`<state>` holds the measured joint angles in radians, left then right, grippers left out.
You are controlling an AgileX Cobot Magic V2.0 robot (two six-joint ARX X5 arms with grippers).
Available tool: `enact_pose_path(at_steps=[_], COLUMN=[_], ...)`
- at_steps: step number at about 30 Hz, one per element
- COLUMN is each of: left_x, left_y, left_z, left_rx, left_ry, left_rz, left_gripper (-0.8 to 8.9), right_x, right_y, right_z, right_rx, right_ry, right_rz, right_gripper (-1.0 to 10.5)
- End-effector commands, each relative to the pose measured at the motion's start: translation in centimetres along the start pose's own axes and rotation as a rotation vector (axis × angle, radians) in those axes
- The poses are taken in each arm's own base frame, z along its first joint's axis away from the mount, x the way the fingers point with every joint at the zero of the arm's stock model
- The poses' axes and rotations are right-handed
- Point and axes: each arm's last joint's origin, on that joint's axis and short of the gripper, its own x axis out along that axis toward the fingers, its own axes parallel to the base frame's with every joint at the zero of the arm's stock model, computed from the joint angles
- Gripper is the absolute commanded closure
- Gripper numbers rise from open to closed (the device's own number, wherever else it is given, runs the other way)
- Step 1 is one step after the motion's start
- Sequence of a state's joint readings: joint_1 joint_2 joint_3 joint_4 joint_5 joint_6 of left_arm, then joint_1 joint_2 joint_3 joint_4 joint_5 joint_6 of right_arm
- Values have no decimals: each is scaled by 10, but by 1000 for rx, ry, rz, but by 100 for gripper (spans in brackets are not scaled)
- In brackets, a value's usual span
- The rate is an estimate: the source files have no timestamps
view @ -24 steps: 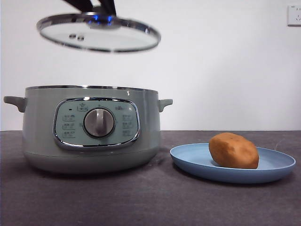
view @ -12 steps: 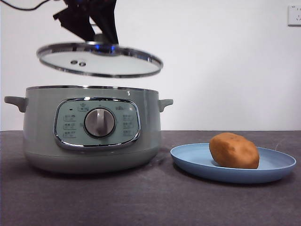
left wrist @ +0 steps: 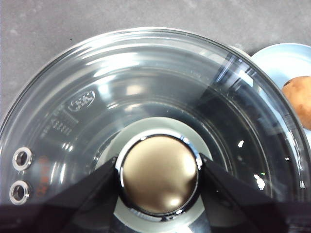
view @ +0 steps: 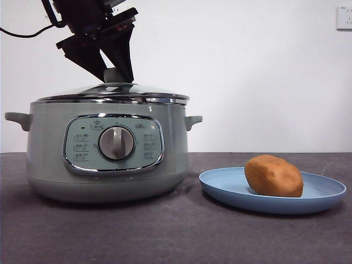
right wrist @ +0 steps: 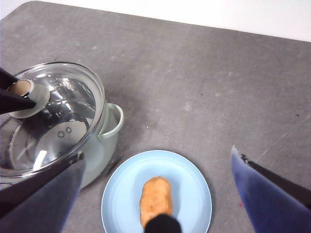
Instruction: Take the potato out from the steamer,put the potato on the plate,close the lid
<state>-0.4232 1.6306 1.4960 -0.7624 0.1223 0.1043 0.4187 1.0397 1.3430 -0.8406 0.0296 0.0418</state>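
The glass lid [view: 118, 91] rests on the rim of the sage-green steamer [view: 44, 143]. My left gripper [view: 115, 74] comes down from above and is shut on the lid's knob [left wrist: 159, 177], one black jaw on each side. In the left wrist view the lid [left wrist: 146, 82] fills the picture. The orange-brown potato [view: 273, 176] lies on the light-blue plate [view: 324, 192] to the right of the steamer. My right gripper [right wrist: 156, 153] hangs open high above the plate [right wrist: 194, 194] and the potato [right wrist: 155, 200], holding nothing. The steamer [right wrist: 104, 141] shows there with its lid [right wrist: 58, 111] on.
The dark grey tabletop [view: 165, 236] stretches in front of the pot and the plate. A white wall socket [view: 344, 16] sits at the upper right. A black cable [view: 22, 33] trails from the left arm at the upper left.
The left gripper has lowered the lid from well above the steamer down onto its rim. The potato and plate have not moved.
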Motion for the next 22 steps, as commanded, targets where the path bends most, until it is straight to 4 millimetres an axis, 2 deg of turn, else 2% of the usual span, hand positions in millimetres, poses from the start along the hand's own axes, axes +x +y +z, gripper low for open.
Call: enact_pose_path(at_steps=[1,5,12,13,14,16,17,22], left_x=[0,0,-1,-1,-1,-1,-1,-6], left_y=[4,6,9,9,9,10,10,10], left_z=[-7,-12,-10,-9,-8,-6,-6,-1], left_rx=[-17,-16,-32,-38,-51,-57,-56,-54], left_ry=[43,93,64,57,47,28,22,6], left_rz=[19,77,49,50,53,55,56,58], left_gripper=[822,822,805,774,689,459,385,365], right_x=[0,0,0,0,0,0,0,0], right_y=[0,0,0,0,0,0,0,0], right_z=[1,3,4,4,4,4,4,4], right_rx=[11,12,12,12,12,12,12,13], right_ry=[-10,-24,-37,-37,-37,-37,-37,-38], right_rz=[-4,-3,-2,-2,-2,-2,-2,-1], right_gripper=[446,446,447,446,446,446,447,447])
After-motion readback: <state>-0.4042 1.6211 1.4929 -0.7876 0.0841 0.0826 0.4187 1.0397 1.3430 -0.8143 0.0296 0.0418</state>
